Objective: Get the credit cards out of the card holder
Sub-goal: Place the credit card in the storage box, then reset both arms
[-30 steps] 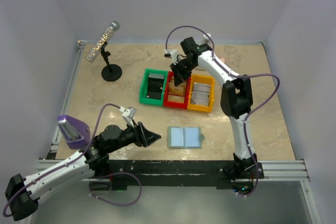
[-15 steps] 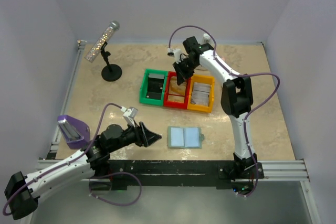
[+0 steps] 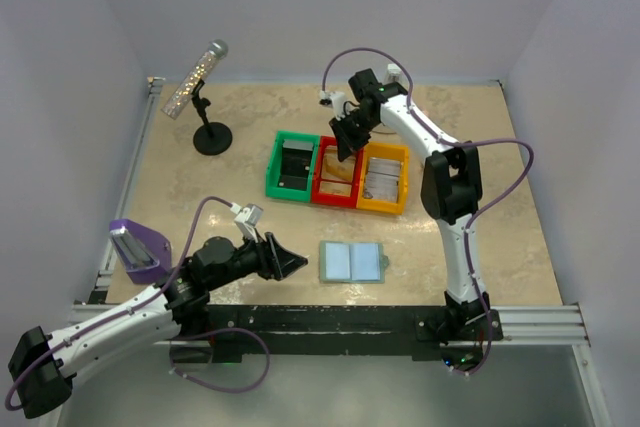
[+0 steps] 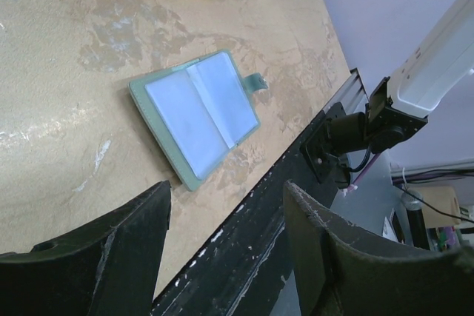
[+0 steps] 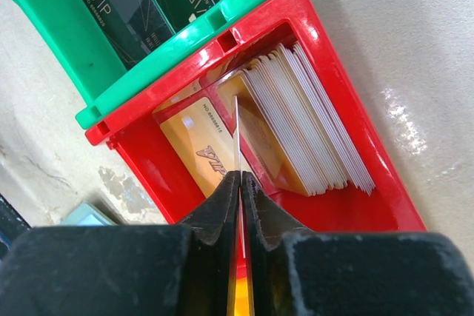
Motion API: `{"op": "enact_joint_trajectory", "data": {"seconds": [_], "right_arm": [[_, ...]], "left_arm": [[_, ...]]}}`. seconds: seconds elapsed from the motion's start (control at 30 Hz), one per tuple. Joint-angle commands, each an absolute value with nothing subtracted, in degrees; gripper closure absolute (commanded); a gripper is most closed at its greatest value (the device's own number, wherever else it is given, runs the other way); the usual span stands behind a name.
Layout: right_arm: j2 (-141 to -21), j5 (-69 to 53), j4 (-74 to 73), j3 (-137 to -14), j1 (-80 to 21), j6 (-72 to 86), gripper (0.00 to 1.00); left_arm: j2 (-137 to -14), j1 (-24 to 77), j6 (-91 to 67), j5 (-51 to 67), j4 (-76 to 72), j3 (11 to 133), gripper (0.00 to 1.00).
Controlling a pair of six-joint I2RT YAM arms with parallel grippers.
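We've got a beige marbled table (image 3: 480, 237) here. The card holder (image 3: 352, 261) lies open near the front edge, the green bin (image 3: 272, 171), red bin (image 3: 336, 198) and yellow bin (image 3: 383, 208) sit side by side mid-table, and a microphone stand (image 3: 212, 138) is back left.

Bright, even light falls from overhead; shadows on the bench (image 3: 250, 112) are soft and short; pale glare streaks its surface in the wrist views; the top view is sharp; close to the lens the jaws blur dark, while the credit card (image 5: 237, 138) edge reads crisp.
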State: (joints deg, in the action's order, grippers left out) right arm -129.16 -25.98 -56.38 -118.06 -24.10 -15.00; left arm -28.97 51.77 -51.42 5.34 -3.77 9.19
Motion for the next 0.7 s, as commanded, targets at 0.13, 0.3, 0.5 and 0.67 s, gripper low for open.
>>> {"op": "enact_joint_trajectory", "data": {"seconds": [0.13, 0.3, 0.5, 0.67], "right_arm": [[-128.76, -24.7, -56.25, -120.76, -23.91, -13.89, 0.86], [-128.76, -24.52, -56.16, -120.76, -23.91, -13.62, 0.86], [-126.04, -24.44, -54.41, -121.2, -23.91, -12.4, 0.86], [-115.87, -20.4, -44.07, -115.25, -24.17, -11.08, 0.85]], "left_arm": [[-29.35, 51.59, -50.71, 5.36, -5.98, 10.19, 0.33], [-29.71, 51.59, -50.71, 5.45, -6.24, 10.28, 0.33], [-29.44, 51.59, -50.71, 5.45, -5.98, 10.28, 0.33], [-29.18, 51.59, -50.8, 5.71, -6.15, 10.37, 0.33]]}}
